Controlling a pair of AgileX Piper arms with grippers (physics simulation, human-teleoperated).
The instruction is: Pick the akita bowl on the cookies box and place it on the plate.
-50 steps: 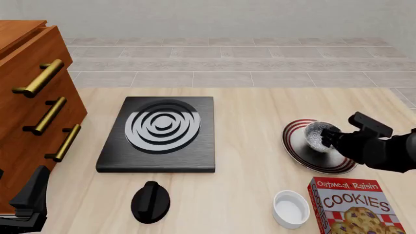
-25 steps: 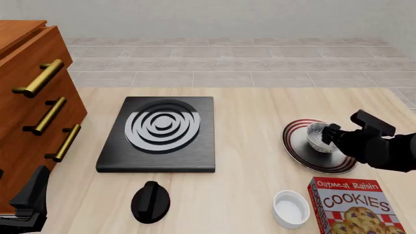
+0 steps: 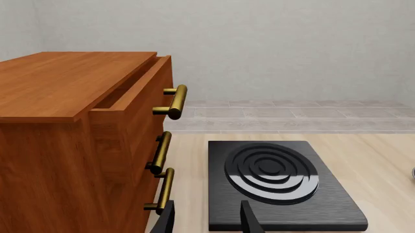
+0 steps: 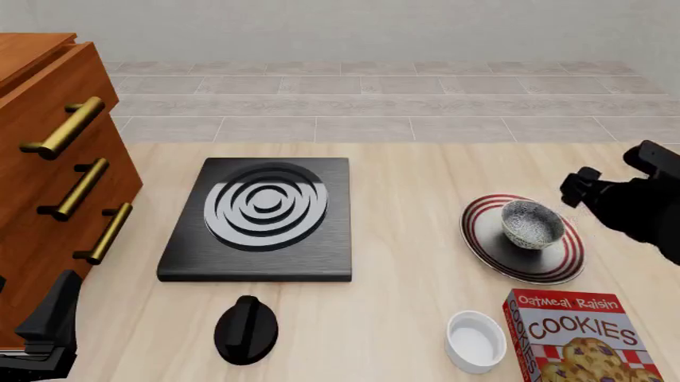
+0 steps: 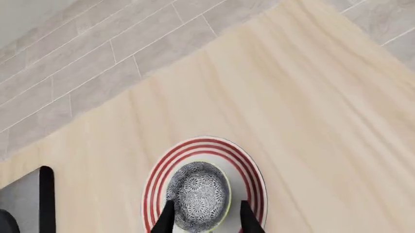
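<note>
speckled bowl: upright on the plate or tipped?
Upright. The grey speckled bowl sits opening-up on the red-ringed white plate; its rim looks level from the front, and the right gripper is clear of it.

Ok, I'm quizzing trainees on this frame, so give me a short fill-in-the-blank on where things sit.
1. The akita bowl sits on the ____.
2. The white ramekin stands directly left of the ____ box.
3. The right pincer holds ____.
4. The black knob lies in front of the ____.

Missing words: plate; cookies; nothing; stove
</note>
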